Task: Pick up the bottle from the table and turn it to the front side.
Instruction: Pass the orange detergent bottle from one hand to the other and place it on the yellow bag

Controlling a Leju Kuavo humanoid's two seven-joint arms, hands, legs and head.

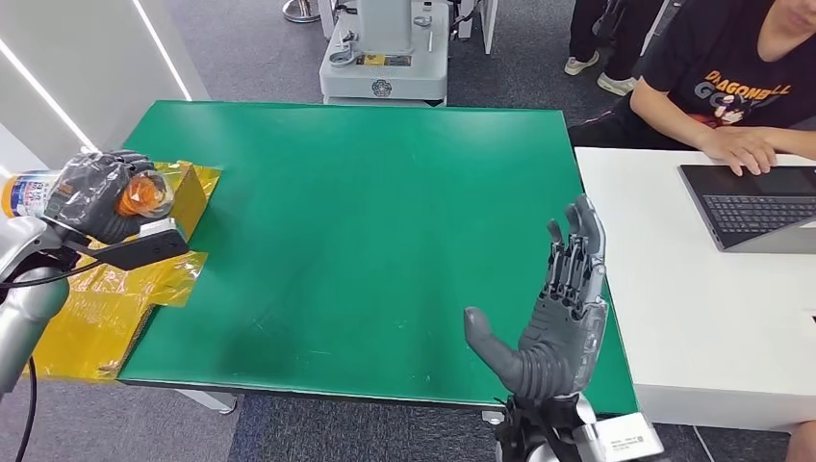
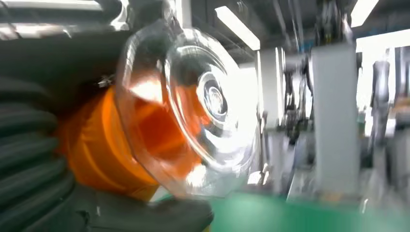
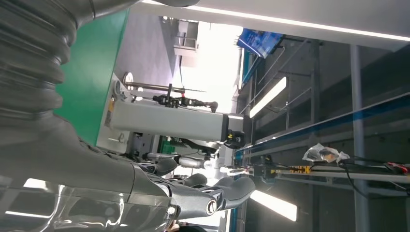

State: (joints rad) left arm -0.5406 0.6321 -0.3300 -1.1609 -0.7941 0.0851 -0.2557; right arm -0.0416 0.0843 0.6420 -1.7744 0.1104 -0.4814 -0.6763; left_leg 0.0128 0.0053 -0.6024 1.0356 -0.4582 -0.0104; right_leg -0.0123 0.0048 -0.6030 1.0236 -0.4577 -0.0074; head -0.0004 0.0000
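The bottle is off the table, held up in the robot's left hand beyond the table's left edge. Dark fingers wrap its middle, so most of the body is hidden; what pokes out is an orange end facing the table and a white-and-blue labelled end pointing away to the left. Up close in the left wrist view the bottle is blurred: a clear round base with orange behind it, the ribbed cover and thumb of the hand pressed along it. Any label text is too small to read.

The table has a green top. A box wrapped in yellow tape lies at its left edge, under the raised hand. Just to the right stands a white desk with a laptop on it, and a seated person in a black shirt, cut off by the frame, rests a hand at the keyboard. Beyond the table's far edge is a grey machine base on grey carpet.

The right hand stands upright at the table's near right corner, fingers straight and together, thumb out to the side, holding nothing. In the right wrist view the same hand shows its fingers extended, with ceiling lights and the green tabletop behind.
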